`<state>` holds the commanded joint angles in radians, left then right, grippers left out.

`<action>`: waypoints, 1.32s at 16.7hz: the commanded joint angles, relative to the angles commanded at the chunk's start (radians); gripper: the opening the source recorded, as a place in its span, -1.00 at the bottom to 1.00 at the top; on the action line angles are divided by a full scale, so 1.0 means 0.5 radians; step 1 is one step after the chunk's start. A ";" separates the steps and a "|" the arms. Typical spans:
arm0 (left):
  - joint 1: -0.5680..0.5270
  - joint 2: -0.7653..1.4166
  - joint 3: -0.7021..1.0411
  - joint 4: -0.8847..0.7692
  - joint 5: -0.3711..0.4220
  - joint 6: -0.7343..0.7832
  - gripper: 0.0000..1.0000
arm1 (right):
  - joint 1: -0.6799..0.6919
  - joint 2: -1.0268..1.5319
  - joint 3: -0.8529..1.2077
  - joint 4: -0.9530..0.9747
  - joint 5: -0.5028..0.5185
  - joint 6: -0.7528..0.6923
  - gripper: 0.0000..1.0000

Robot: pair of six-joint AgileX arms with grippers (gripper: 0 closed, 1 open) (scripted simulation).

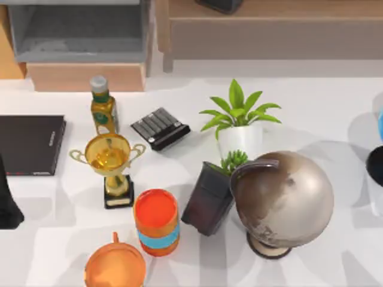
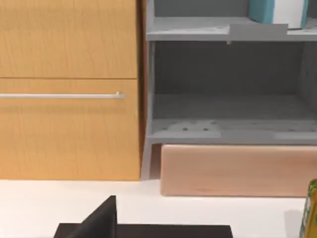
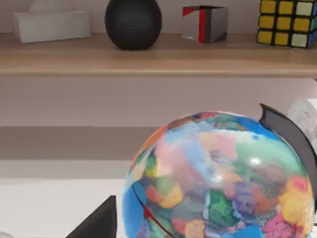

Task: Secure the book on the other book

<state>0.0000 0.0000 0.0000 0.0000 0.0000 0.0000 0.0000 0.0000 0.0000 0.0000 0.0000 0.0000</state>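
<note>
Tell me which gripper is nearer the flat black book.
Left. The left gripper sits beside the black book at the table's left edge; the right gripper is by the colourful globe, far right.

Top view looked straight down on the white table point(image 1: 335, 107) | left wrist view sat low, facing the wooden cabinet point(image 2: 69, 89) and grey shelf unit point(image 2: 228, 79) (the same grey shelf unit appeared at the top view's far left) | right wrist view sat low, close behind a colourful globe point(image 3: 223, 178), facing a wooden shelf point(image 3: 158, 62)

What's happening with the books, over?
Left arm parked at table's left edge. Black book flat, nothing stacked on it. Teal book up on grey shelf.
</note>
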 joint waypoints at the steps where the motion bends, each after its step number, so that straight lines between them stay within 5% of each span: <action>1: 0.000 0.000 0.000 0.000 0.000 0.000 1.00 | 0.000 0.000 0.000 0.000 0.000 0.000 1.00; 9: -0.097 0.591 0.503 0.259 -0.106 0.000 1.00 | 0.000 0.000 0.000 0.000 0.000 0.000 1.00; 22: -0.474 3.282 2.167 1.088 -0.408 -0.004 1.00 | 0.000 0.000 0.000 0.000 0.000 0.000 1.00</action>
<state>-0.2372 1.6410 1.0833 0.5441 -0.2041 -0.0021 0.0000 0.0000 0.0000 0.0000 0.0000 0.0000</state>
